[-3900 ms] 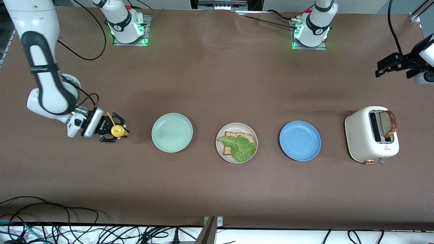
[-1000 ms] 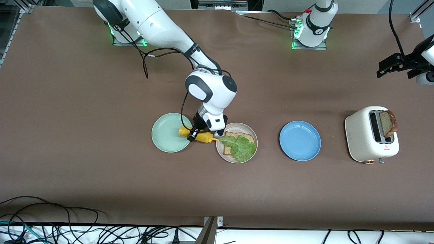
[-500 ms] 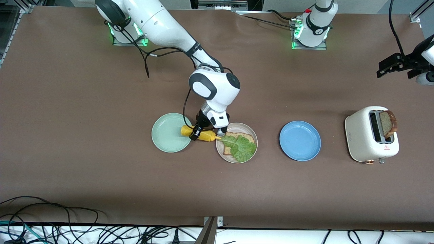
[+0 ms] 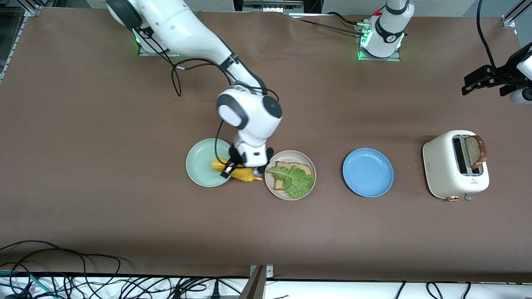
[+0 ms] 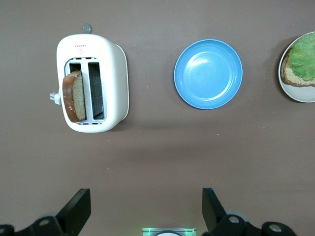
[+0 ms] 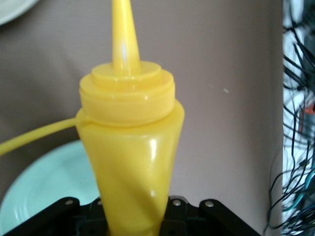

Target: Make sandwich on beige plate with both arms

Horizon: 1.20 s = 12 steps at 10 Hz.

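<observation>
Reaching out from its base at the table's top edge, the right arm (image 4: 195,37) holds its right gripper (image 4: 232,166) low over the gap between the mint green plate (image 4: 203,162) and the beige plate (image 4: 307,180). Its fingers are narrowed around a yellow squeeze bottle (image 4: 237,172), which lies nearly flat in the grip, its base over the green plate and its pointed nozzle toward the beige plate without reaching it. In the right wrist view the bottle (image 6: 130,162) fills the middle, clamped at its lower body, with its cap strap curling off to one side.

The beige plate sits near the middle of the table. On it lies one slice of brown bread (image 4: 305,169) with a ruffled lettuce leaf (image 4: 295,179) on top; the leaf covers most of the slice. A blue plate (image 4: 368,172) stands beside it toward the left arm's end of the table, and past that a white toaster (image 4: 447,166) near that end edge, with a second slice of bread (image 4: 476,151) sticking up from one slot.

The left arm (image 4: 388,29) waits, its left gripper (image 4: 478,81) high over the table's end edge, the fingers (image 5: 78,209) spread wide and holding nothing.
</observation>
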Each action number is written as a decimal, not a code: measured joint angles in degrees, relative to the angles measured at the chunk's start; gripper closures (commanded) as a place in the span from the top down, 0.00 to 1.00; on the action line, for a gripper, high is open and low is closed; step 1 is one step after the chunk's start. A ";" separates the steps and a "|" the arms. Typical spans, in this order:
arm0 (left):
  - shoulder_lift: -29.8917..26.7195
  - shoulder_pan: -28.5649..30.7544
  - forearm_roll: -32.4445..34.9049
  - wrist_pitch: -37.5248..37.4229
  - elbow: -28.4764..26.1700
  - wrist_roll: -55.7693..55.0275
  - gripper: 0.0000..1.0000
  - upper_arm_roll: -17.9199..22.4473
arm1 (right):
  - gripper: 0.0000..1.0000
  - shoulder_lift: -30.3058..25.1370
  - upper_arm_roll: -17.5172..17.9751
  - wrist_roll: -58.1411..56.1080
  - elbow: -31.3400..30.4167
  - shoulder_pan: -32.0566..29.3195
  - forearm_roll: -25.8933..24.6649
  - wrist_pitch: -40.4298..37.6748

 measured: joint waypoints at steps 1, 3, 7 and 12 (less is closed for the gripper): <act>0.00 -0.01 0.00 0.00 0.00 0.00 1.00 -0.03 | 0.00 -2.98 -0.03 -0.52 -0.81 -2.14 3.22 -0.33; 0.00 -0.01 0.00 0.02 0.00 0.00 1.00 -0.04 | 0.00 -9.56 -0.16 -4.29 -4.91 -6.92 9.83 -0.81; 0.01 0.14 0.00 0.04 0.01 0.00 1.00 0.01 | 0.00 -18.78 -3.93 -17.16 -12.54 -16.85 28.91 0.47; 2.93 1.84 0.93 0.59 0.75 0.00 1.00 0.14 | 0.00 -31.82 -10.01 -41.98 -36.80 -23.58 58.18 15.42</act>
